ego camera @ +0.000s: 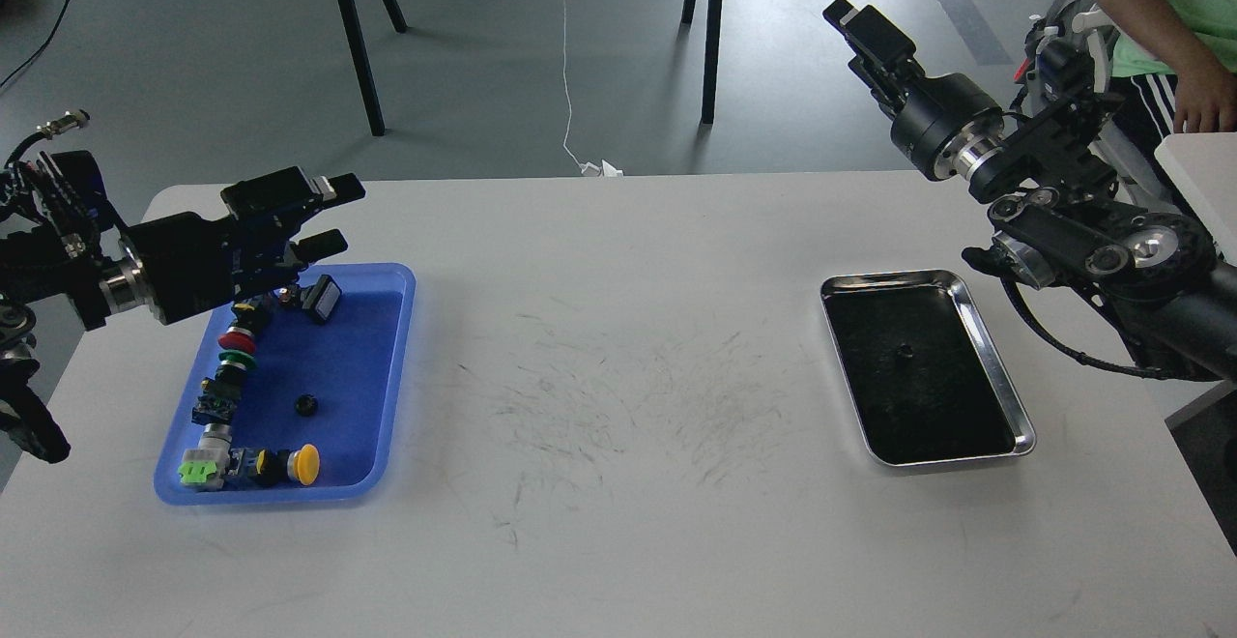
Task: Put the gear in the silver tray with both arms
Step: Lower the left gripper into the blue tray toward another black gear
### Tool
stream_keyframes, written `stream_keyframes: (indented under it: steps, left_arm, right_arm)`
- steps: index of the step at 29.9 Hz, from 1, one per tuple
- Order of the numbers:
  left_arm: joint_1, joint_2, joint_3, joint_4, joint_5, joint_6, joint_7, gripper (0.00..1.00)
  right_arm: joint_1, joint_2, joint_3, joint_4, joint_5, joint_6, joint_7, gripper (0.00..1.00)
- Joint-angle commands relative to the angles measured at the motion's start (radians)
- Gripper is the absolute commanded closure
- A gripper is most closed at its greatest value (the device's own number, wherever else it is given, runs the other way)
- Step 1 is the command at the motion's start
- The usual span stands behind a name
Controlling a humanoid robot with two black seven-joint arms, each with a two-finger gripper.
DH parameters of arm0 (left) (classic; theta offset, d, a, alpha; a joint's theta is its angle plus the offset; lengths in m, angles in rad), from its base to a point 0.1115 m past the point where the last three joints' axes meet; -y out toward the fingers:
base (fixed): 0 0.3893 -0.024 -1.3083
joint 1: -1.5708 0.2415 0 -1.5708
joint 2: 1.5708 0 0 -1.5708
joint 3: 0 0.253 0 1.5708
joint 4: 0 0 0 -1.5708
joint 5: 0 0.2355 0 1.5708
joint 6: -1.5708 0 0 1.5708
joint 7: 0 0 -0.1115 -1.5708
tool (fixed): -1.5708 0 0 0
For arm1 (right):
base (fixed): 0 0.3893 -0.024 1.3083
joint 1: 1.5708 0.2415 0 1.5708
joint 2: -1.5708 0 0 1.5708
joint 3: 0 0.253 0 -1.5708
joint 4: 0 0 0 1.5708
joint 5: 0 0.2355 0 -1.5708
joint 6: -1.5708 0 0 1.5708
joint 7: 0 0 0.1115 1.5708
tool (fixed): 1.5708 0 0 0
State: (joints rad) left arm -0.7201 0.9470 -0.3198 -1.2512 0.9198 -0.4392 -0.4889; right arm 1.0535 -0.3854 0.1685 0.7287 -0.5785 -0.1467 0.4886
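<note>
Left jaws point(333, 216) parted above blue tray point(387, 275); silver tray point(995, 367) well apart

Blue tray point(391, 280) of push buttons point(305, 464)

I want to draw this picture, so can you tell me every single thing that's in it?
table: one, white, scuffed, fills the lower part of the view.
blue tray: one, blue plastic, table's left.
push buttons: several, red, green, yellow, black, along the blue tray's left and near edges.
small black round part: one, middle of the blue tray.
silver tray: one, shiny rim, black inside, table's right.
tiny black part: one, inside the silver tray.
person: one, green shirt, top right.
black stand legs: several, on the floor behind.
left gripper: open, above the blue tray's far corner.
right gripper: raised beyond the table.
</note>
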Motion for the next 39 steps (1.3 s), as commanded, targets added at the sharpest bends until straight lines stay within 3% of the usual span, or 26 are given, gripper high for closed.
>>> stream_keyframes:
  steps: [1, 8, 13, 23, 39]
  left_arm:
    - [0.018, 0.016, 0.016, -0.037, 0.098, 0.059, 0.000, 0.01]
    - [0.030, 0.042, 0.064, -0.079, 0.180, 0.145, 0.000, 0.02]
    - [0.031, 0.059, 0.093, -0.076, 0.215, 0.149, 0.000, 0.02]
    - [0.064, 0.069, 0.094, -0.063, 0.514, 0.227, 0.000, 0.02]
    - [0.145, -0.014, 0.093, 0.078, 0.809, 0.385, 0.000, 0.02]
  right_arm:
    - [-0.012, 0.011, 0.009, 0.000, 0.006, -0.016, 0.000, 0.08]
    - [-0.012, 0.013, 0.011, 0.000, 0.008, -0.017, 0.000, 0.08]
    - [-0.012, 0.013, 0.011, 0.002, 0.008, -0.020, 0.000, 0.08]
    - [-0.020, 0.016, 0.054, 0.003, 0.009, -0.036, 0.000, 0.08]
    - [-0.047, 0.037, 0.103, 0.002, 0.008, -0.043, 0.000, 0.07]
